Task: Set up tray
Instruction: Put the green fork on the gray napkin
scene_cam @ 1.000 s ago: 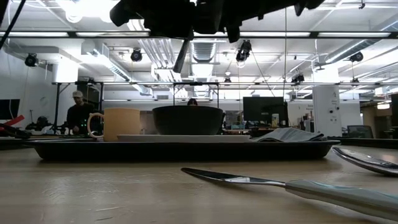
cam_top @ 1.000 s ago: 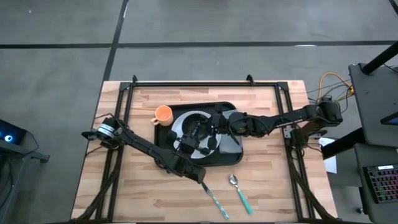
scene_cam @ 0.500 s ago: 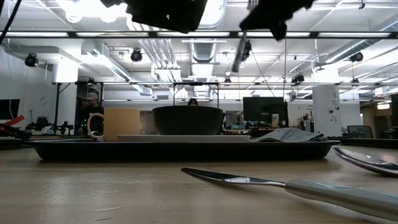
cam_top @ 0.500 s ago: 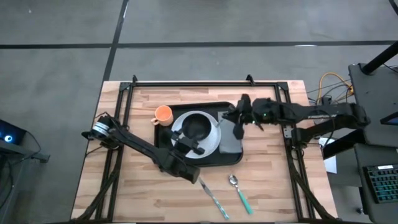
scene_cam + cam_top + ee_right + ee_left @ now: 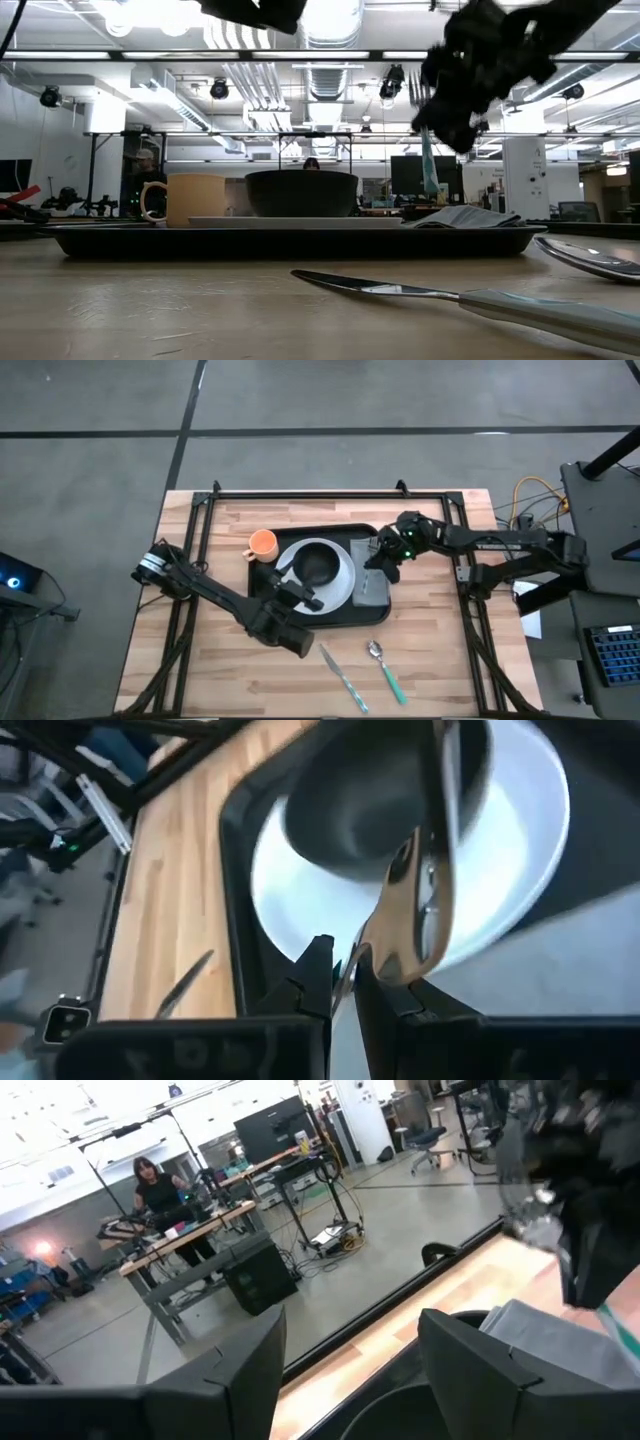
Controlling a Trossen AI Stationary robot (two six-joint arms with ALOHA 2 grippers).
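The right gripper (image 5: 388, 552) clamps a fork (image 5: 415, 910), tines up and handle hanging down, directly above the grey napkin (image 5: 371, 582) at the right end of the tray (image 5: 262, 588). The left gripper (image 5: 297, 596), fingers spread, hovers over the plate's rim.

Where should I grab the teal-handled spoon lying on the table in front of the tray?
Grip the spoon midway along its teal handle, straight down from above, fingers across it. It lies flat on the table, and the knife beside it lies apart, leaving finger room. The right gripper holds a fork, so the open left gripper probably suits.
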